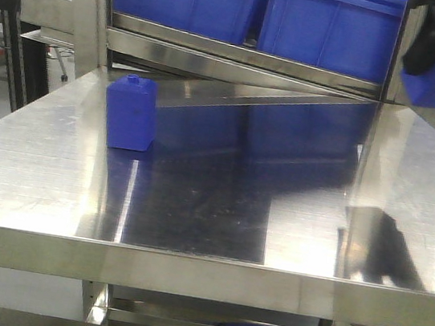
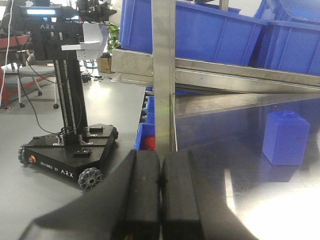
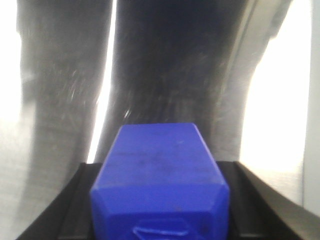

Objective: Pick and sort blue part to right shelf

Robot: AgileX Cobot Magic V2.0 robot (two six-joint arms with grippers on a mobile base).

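1. Right end effector (image 3: 160, 205) is grasping the blue part (image 3: 159, 170). The fingers clamp its two side faces and the body sticks out ahead of them, so the front end is free to go into a bin first.
2. In the front view the part hangs at upper right, well above the bench (image 1: 219, 212), at about bin height and just right of a shelf upright. I read this as the carry phase: pick done, placement not yet.
3. Left end effector (image 2: 160, 195) is clenched, pads pressed together with nothing between. It sits raised at the bench's left edge, probably parked clear of the right arm's path.
4. A squatter blue block (image 1: 131, 114) stands upright on the bench's left rear, untouched and well apart from both end effectors. It isn't the target, so leave it.
5. The right shelf (image 1: 240, 57) runs along behind the bench, with its blue bins (image 1: 326, 24) in a row above the rail. The bin openings are cut off at the frame top, so I can't tell what's inside.
6. Next move is likely up and forward over a bin lip, then let go. The risk is clipping the steel upright beside the part.
7. Furthest out on the left, a black wheeled ARX base (image 2: 65, 150) stands on the floor. Not involved.
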